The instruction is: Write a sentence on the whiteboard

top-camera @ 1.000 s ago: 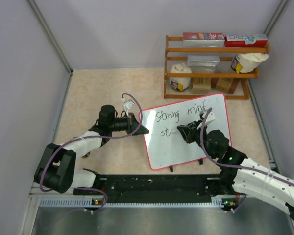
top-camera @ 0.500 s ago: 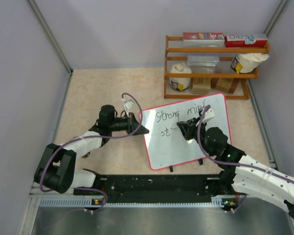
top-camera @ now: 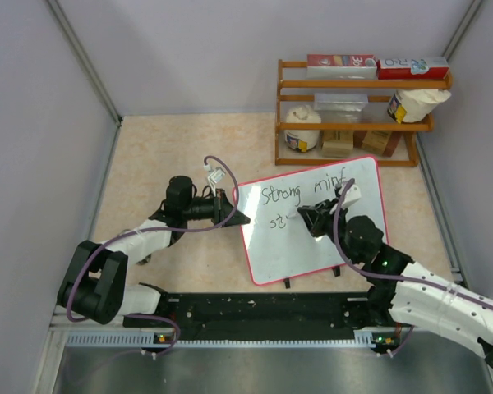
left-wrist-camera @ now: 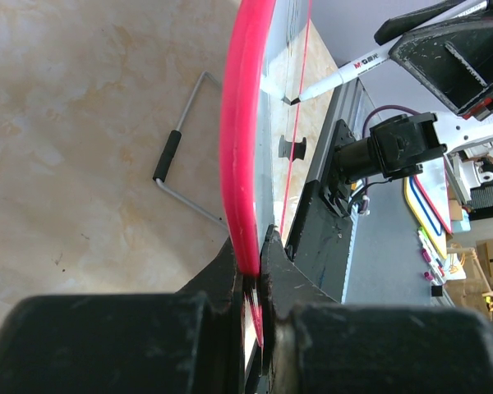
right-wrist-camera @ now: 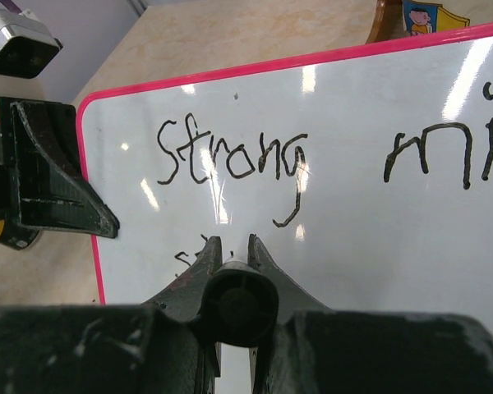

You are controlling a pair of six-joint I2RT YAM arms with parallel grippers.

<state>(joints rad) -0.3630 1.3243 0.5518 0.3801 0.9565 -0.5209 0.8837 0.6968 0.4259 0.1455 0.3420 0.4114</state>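
Observation:
The whiteboard (top-camera: pixel 316 250), white with a red frame, stands tilted mid-table. The sentence (top-camera: pixel 281 195) reads "Strong mind" on the top line, with "st" (top-camera: pixel 274 222) begun below it. My left gripper (top-camera: pixel 234 215) is shut on the board's left edge; the left wrist view shows the red frame (left-wrist-camera: pixel 245 148) pinched between its jaws (left-wrist-camera: pixel 253 275). My right gripper (top-camera: pixel 306 220) is shut on a black-tipped pen (left-wrist-camera: pixel 345 70), whose tip touches the board just right of "st". In the right wrist view the pen's butt (right-wrist-camera: pixel 238 304) sits between the jaws (right-wrist-camera: pixel 230 242), below "Strong" (right-wrist-camera: pixel 230 160).
A wooden shelf (top-camera: pixel 357 111) with boxes and jars stands at the back right, close behind the board's top edge. The board's wire foot (left-wrist-camera: pixel 181 160) rests on the beige tabletop. A black rail (top-camera: pixel 263 312) runs along the near edge. Grey walls close both sides.
My right gripper with the pen has shifted slightly up and left on the second line, and a small stroke shows after "st". The left arm and the board have not moved.

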